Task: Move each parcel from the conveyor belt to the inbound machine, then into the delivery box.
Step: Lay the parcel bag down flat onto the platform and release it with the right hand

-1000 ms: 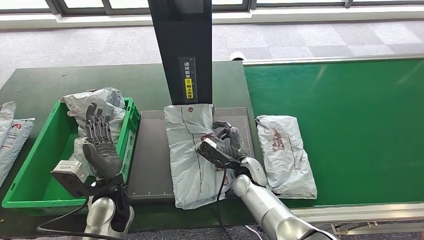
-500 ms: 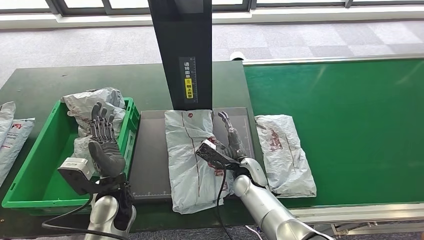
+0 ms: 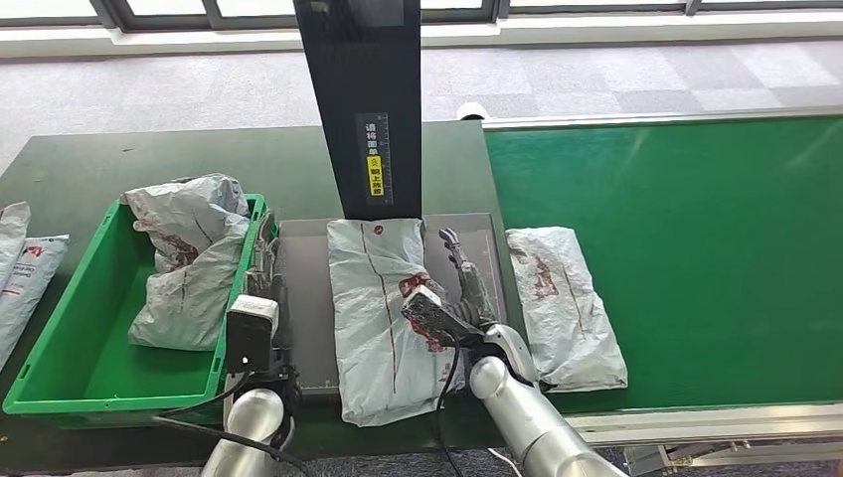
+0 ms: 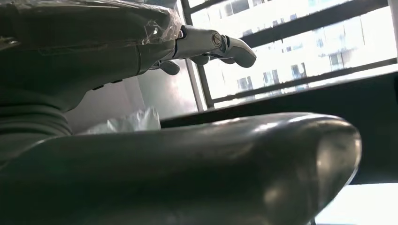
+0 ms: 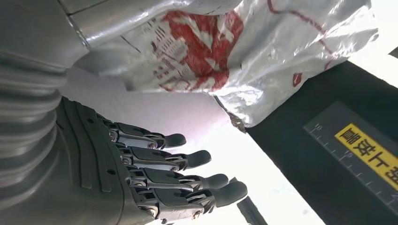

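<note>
A grey parcel with red print lies lengthwise on the dark tray of the inbound machine, its far end at the foot of the black post, its near end hanging over the tray's front edge. The right hand is held on edge along the parcel's right edge, fingers stretched straight and slightly spread, holding nothing; in the right wrist view the parcel's crinkled edge sits just beside the thumb, and whether they touch cannot be told. A yellow label runs down the post above the parcel. The left hand reaches forward over the gap between the green box and the tray's left side; in the left wrist view its fingers are extended with nothing in them, the thumb apart from them. A second parcel lies on the green belt, just right of the tray and near the right hand. A crumpled parcel rests in the green box, against its far right wall. Two more bags lie on the dark table at the far left.
</note>
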You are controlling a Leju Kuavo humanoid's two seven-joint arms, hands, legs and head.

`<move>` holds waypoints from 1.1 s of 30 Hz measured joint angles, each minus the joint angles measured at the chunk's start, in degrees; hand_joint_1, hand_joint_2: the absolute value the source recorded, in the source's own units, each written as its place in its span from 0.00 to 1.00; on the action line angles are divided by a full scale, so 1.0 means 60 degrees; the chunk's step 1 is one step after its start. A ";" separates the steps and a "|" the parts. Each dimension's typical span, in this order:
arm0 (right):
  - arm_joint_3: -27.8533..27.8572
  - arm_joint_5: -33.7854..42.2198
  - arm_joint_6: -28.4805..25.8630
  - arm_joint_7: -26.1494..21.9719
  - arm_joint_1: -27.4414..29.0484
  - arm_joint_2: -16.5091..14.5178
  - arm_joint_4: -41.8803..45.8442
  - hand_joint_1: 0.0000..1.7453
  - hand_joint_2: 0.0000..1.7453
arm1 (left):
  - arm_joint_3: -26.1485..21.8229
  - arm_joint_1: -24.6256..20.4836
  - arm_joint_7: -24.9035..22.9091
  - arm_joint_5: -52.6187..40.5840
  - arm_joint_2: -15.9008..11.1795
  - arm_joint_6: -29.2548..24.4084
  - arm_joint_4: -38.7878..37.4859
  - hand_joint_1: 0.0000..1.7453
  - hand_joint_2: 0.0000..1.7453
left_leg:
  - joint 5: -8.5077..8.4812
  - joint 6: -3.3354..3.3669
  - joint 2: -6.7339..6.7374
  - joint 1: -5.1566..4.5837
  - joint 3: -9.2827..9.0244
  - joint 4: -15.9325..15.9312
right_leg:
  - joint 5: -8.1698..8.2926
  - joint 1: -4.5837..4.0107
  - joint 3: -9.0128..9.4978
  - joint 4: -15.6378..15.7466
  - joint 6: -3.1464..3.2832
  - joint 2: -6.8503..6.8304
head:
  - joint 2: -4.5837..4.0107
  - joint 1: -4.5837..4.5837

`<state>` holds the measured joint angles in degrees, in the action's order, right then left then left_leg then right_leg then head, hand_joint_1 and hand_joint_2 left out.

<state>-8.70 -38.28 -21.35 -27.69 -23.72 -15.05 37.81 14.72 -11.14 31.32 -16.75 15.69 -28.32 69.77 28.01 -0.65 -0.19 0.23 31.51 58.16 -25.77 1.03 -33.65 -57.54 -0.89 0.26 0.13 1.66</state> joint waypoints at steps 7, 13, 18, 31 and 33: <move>-0.0235 0.0537 -0.0609 -0.0618 0.2516 0.0028 0.4171 0.00 1.00 | 0.1143 -0.0105 -0.2493 -0.5866 -0.0302 0.0394 -0.1014 0.00 1.00 | 0.0015 -0.0001 -0.0030 0.0000 0.0013 -0.0002 | -0.0020 0.0000 -0.0004 0.0001 0.0006 -0.0033 | 0.0000 0.0000; -0.0710 0.0681 -0.0728 -0.0531 0.3699 0.0163 0.6709 0.00 1.00 | 0.1677 -0.0138 -0.3068 -0.8809 -0.0298 0.0921 -0.2255 0.00 1.00 | 0.0028 -0.0002 0.0013 -0.0001 0.0012 -0.0002 | -0.0020 0.0001 -0.0018 0.0003 0.0006 0.0001 | 0.0000 0.0000; -0.0843 0.0803 -0.0743 -0.0622 0.3953 0.0251 0.7379 0.00 1.00 | 0.1736 -0.0180 -0.3060 -0.8776 -0.0277 0.1170 -0.2663 0.00 0.75 | 0.0024 -0.0002 0.0012 0.0000 0.0003 -0.0002 | -0.0017 0.0000 -0.0008 0.0002 0.0007 0.0002 | 0.0000 0.0000; -0.1208 0.1068 -0.0563 -0.1109 0.4212 0.0374 0.8261 0.00 1.00 | 0.2009 -0.0251 -0.3342 -0.9963 -0.0062 0.2433 -0.3642 0.00 1.00 | 0.0024 0.0001 0.0004 0.0000 -0.0008 -0.0002 | -0.0018 0.0001 0.0017 0.0002 0.0006 -0.0003 | 0.0000 0.0000; -0.1258 0.1073 -0.0562 -0.1113 0.4239 0.0393 0.8334 0.00 1.00 | 0.2033 -0.0249 -0.3357 -0.9991 -0.0057 0.2448 -0.3662 0.00 1.00 | 0.0024 0.0001 0.0004 0.0000 -0.0013 -0.0003 | -0.0018 0.0001 0.0024 0.0003 0.0006 -0.0004 | 0.0000 0.0000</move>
<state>-16.25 -31.85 -24.72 -34.37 1.71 -12.69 87.82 26.92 -12.63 11.18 -76.69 15.34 -13.63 47.80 28.15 -0.64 -0.17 0.23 31.43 58.14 -25.88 1.04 -33.50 -57.52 -0.86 0.23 0.13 1.66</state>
